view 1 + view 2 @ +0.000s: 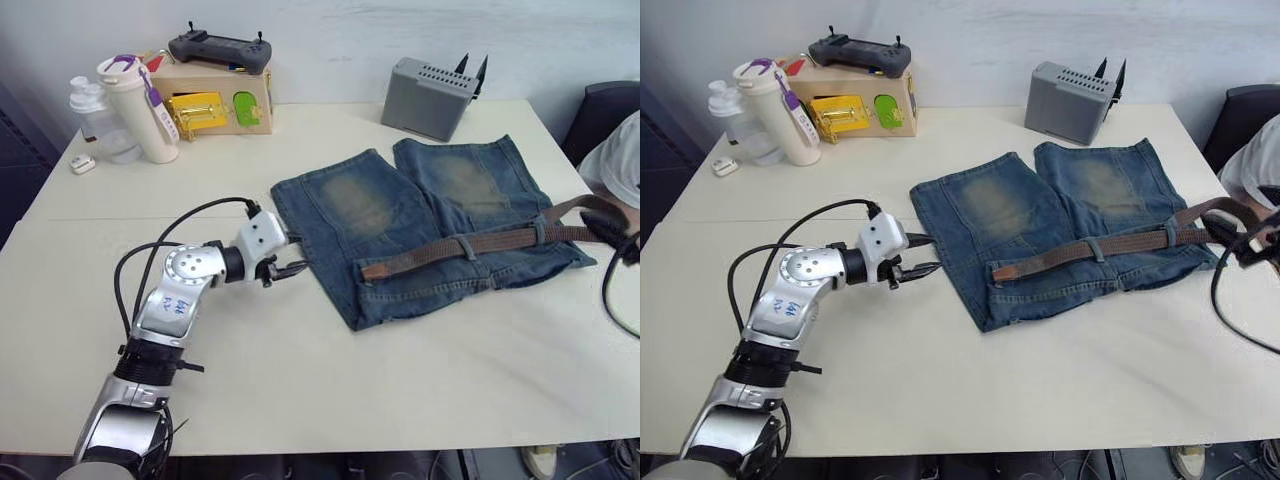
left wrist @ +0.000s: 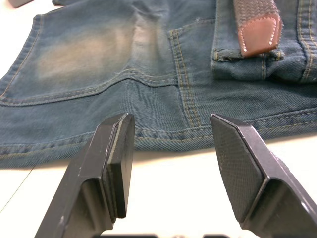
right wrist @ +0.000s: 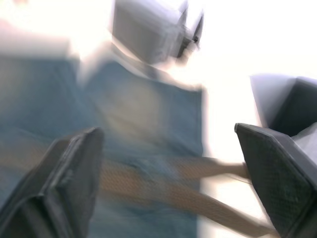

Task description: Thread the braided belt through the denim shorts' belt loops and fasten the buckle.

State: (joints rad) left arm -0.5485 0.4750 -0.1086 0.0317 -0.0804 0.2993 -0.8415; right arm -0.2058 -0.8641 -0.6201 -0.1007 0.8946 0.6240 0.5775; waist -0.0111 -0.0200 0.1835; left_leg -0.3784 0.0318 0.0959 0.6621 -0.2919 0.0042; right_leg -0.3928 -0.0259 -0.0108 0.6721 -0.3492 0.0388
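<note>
Left end effector (image 1: 292, 268) spread wide, empty, just beside denim shorts (image 1: 400, 215), braided belt (image 1: 470, 246) across waistband

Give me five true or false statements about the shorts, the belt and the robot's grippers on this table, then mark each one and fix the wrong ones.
1. The braided belt lies along the waistband of the denim shorts. True.
2. The left gripper is shut on the belt's tip. False: it is open, empty, beside the shorts' edge.
3. The belt's tan leather tip has come through a belt loop. True.
4. The belt is buckled shut. False: its tip lies free on the denim.
5. The right gripper is shut. False: its fingers stand wide apart, with the belt beyond them.
</note>
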